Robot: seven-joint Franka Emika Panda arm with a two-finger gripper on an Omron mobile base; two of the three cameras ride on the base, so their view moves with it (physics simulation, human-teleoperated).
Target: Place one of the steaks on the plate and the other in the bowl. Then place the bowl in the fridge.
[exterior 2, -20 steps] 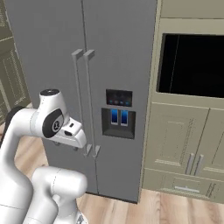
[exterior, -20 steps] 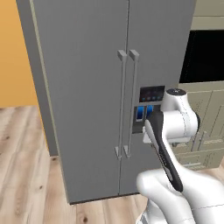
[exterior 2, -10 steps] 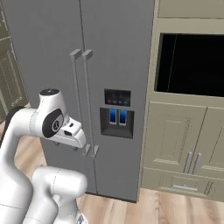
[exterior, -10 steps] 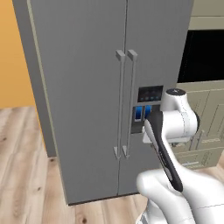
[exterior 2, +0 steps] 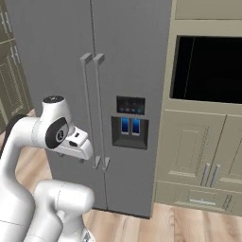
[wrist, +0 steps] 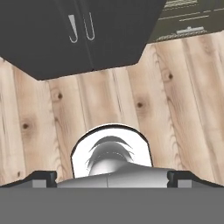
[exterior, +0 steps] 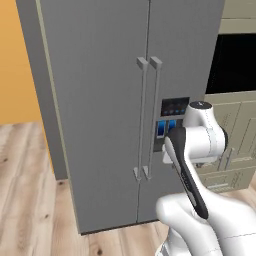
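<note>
Now we see the fridge (exterior: 115,100) sitting about the same size and slightly further right in the left base view than half a second ago; the whole picture has barely shifted, so the camera has not moved nearer. Both grey doors are shut, matte and flat, with two long vertical handles (exterior 2: 92,108) meeting at centre frame. A dark dispenser panel (exterior 2: 130,123) shows blue lights. In the hand view the gripper (wrist: 112,177) points down at pale wood-plank floor (wrist: 175,100), its fingertips (wrist: 43,177) set wide apart, holding nothing. The fridge top is cut off.
</note>
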